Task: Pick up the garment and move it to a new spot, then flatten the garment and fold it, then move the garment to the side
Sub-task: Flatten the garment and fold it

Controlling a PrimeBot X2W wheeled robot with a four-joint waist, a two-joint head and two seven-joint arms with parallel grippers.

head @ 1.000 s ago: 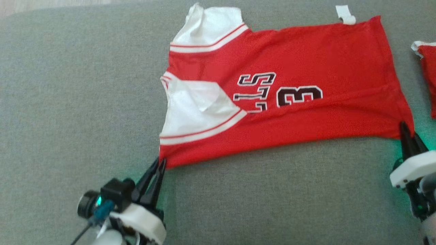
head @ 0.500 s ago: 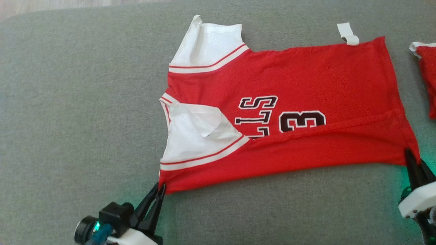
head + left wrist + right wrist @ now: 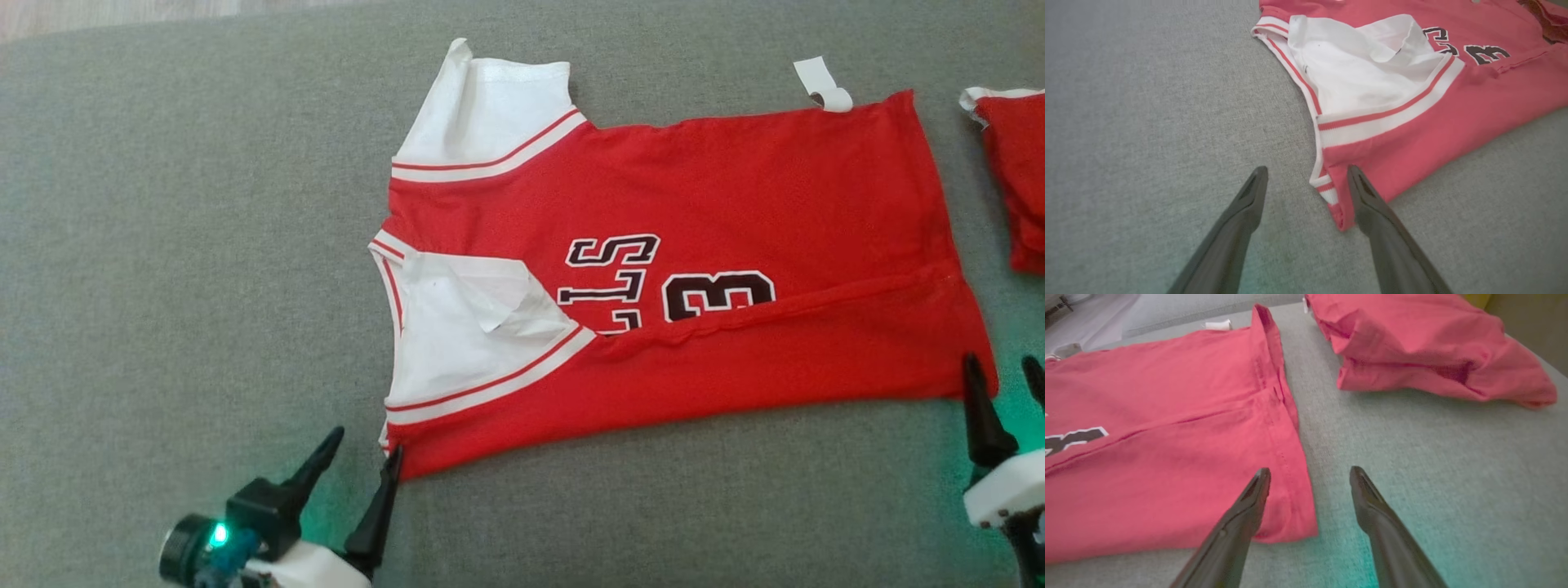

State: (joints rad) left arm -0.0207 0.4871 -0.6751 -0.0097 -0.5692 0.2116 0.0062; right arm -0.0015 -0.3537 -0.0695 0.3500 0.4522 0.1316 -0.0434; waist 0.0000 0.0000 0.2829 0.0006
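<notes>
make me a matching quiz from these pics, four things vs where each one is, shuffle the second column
1 left tool
2 right tool
3 white tag
4 second red garment

A at the jersey hem-end near corner
B at its collar-end near corner
C far right on the grey surface, apart
D sticking out at its far edge

Pairs: 1-B, 2-A, 3-D, 4-C

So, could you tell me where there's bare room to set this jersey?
The grey surface is bare left of the jersey and along the near strip between left gripper and right gripper. Crowded at right: second red garment.
</notes>
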